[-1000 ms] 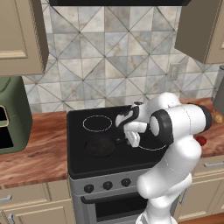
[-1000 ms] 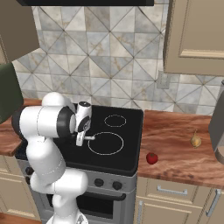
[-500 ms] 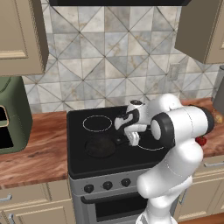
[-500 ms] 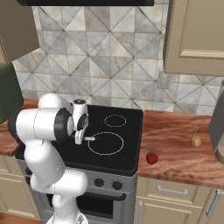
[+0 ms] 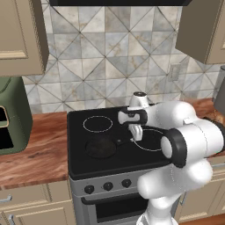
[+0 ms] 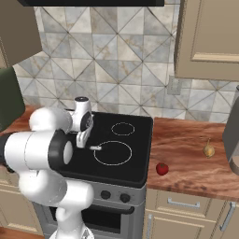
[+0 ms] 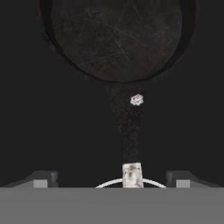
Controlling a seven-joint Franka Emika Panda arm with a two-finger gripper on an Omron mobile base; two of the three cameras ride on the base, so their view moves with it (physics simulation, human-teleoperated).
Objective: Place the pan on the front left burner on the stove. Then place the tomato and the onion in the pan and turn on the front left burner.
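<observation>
The black pan (image 5: 100,147) sits on the front left part of the stove (image 5: 79,169) and covers the front left burner. Its thin handle points right and ends in a silvery tip (image 6: 95,148). In the hand view the pan (image 7: 116,39) lies ahead and its handle tip (image 7: 132,174) rests between my spread fingertips (image 7: 41,179), touching neither. My gripper (image 5: 136,132) hangs open just above that handle end, also seen from the right (image 6: 83,139). The red tomato (image 6: 162,168) and the tan onion (image 6: 209,150) lie on the wooden counter right of the stove.
A green appliance (image 5: 11,116) stands on the counter left of the stove. A grey vessel (image 6: 232,135) stands at the far right edge. Black knobs (image 5: 107,186) line the stove's front. The large front right ring (image 6: 112,152) and the back rings (image 5: 97,124) are bare.
My gripper has opened and let go of the pan's handle, then lifted slightly. The pan stays where it was on the front left of the stove.
</observation>
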